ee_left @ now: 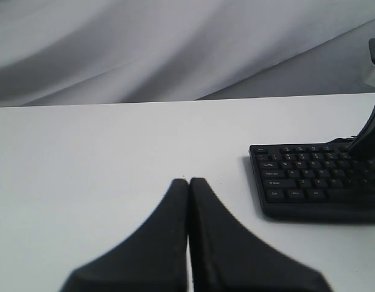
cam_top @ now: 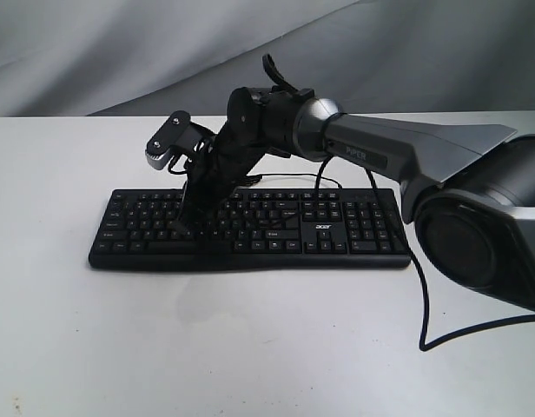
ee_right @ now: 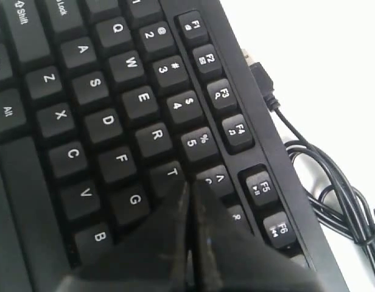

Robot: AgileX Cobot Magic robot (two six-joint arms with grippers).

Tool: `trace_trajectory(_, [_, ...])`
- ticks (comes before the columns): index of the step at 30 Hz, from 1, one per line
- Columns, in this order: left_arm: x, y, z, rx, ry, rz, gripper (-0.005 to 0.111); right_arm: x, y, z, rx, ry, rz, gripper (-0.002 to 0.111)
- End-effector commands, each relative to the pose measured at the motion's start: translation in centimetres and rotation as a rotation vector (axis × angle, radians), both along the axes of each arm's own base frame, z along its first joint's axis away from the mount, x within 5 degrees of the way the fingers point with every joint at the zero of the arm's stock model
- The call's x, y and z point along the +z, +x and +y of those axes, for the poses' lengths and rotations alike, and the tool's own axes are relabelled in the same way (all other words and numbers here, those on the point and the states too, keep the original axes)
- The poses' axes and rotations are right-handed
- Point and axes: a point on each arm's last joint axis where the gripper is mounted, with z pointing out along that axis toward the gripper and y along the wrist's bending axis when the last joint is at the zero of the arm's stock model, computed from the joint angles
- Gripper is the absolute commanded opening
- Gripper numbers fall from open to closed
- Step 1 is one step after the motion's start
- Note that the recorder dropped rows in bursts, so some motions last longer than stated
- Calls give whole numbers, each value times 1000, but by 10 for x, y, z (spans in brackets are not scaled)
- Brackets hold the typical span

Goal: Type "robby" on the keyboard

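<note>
The black keyboard [cam_top: 250, 230] lies flat on the white table, acer logo toward its right. My right gripper [cam_top: 191, 221] reaches across from the right and points down over the left-middle keys. In the right wrist view the keyboard [ee_right: 102, 121] fills most of the frame and the right gripper [ee_right: 190, 182] is shut with nothing in it, its tips between the T key [ee_right: 170, 173] and the 6 key, just past R [ee_right: 156, 135]. Whether the tips touch a key is hidden. My left gripper [ee_left: 189, 180] is shut and empty, over bare table left of the keyboard [ee_left: 315, 179].
The right arm's thin black cable [cam_top: 422, 304] loops over the table on the right, and the keyboard cable's plug end and coils [ee_right: 321, 176] lie behind the function-key row. The right arm's black links run out at the right edge. A grey cloth backdrop hangs behind.
</note>
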Motion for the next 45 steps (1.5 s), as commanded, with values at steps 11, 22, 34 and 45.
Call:
trace_trajectory(11, [-1, 0, 0, 2, -11, -5, 1, 3, 3, -1, -5, 12, -17, 0])
trace_trajectory(22, [-1, 0, 0, 2, -11, -5, 1, -3, 4, -1, -7, 8, -14, 0])
trace_trajectory(34, [-1, 0, 0, 2, -11, -5, 1, -5, 4, -1, -8, 9, -11, 0])
trace_trajectory(45, [-1, 0, 0, 2, -11, -5, 1, 25, 3, -1, -7, 39, -52, 0])
